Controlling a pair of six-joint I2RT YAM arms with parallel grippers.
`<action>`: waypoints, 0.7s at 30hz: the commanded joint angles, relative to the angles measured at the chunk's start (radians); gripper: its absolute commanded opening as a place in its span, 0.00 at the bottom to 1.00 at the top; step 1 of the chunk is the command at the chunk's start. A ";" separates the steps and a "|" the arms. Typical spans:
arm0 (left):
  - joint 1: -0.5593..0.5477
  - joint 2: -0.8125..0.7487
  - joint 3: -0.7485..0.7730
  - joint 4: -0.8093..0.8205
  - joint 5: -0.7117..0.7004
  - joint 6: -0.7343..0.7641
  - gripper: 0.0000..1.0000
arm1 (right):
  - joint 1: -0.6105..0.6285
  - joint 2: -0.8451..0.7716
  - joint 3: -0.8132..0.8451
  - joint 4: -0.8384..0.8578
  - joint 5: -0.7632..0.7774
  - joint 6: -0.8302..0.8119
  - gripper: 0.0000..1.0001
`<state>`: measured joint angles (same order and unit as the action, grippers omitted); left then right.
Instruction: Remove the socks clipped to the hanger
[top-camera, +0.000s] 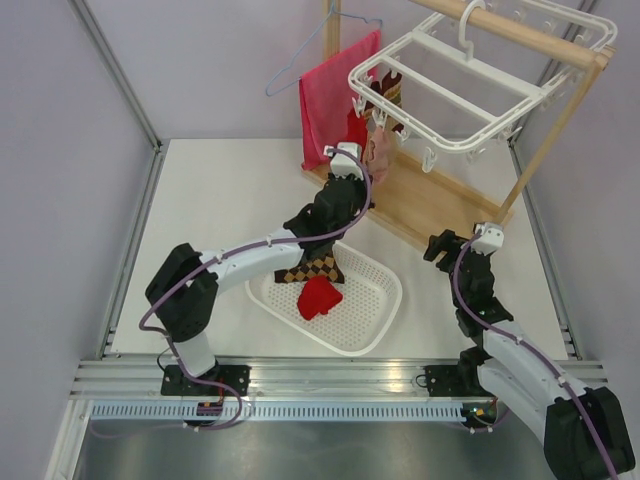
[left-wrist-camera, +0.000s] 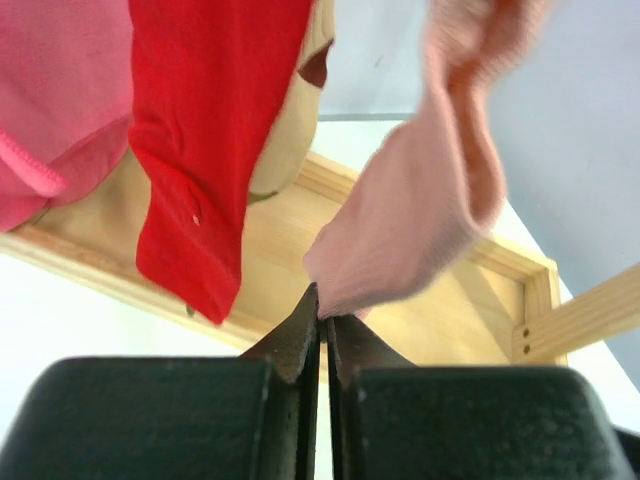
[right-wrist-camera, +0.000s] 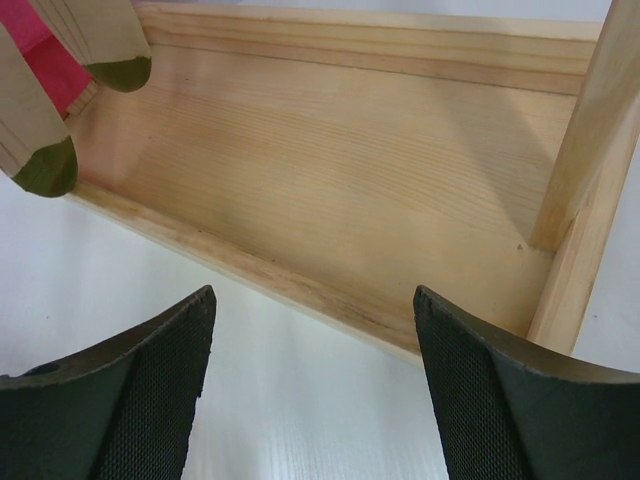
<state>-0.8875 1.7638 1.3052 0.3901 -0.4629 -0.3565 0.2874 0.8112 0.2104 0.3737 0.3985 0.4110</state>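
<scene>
The white hanger (top-camera: 480, 80) hangs from the wooden stand's top rail. A red sock (top-camera: 357, 128) and a pale pink sock (top-camera: 378, 150) dangle from its left clips. My left gripper (top-camera: 356, 172) reaches up under them. In the left wrist view it (left-wrist-camera: 324, 318) is shut on the toe of the pale pink sock (left-wrist-camera: 420, 210), with the red sock (left-wrist-camera: 205, 130) hanging to the left. A red sock (top-camera: 320, 297) and an argyle sock (top-camera: 322, 265) lie in the white basket (top-camera: 375, 315). My right gripper (top-camera: 440, 245) (right-wrist-camera: 312, 310) is open and empty, low beside the stand's base.
A red-pink towel (top-camera: 335, 95) and a thin wire hanger (top-camera: 300, 60) hang at the stand's left end. The wooden stand's base (top-camera: 430, 195) (right-wrist-camera: 350, 180) lies on the table. Two cream sock toes with olive tips (right-wrist-camera: 45, 150) hang at the right wrist view's top left.
</scene>
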 joint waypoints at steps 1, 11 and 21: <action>-0.053 -0.090 -0.041 0.004 -0.094 0.074 0.02 | -0.004 -0.033 0.055 -0.028 -0.021 -0.027 0.83; -0.177 -0.194 -0.112 -0.054 -0.143 0.137 0.02 | -0.004 -0.041 0.106 -0.046 -0.206 0.003 0.77; -0.222 -0.296 -0.159 -0.165 -0.132 0.047 0.02 | -0.004 -0.156 0.078 0.174 -0.481 0.172 0.79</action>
<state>-1.1023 1.5028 1.1698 0.2649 -0.5762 -0.2749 0.2859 0.6964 0.2821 0.4240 0.0463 0.5003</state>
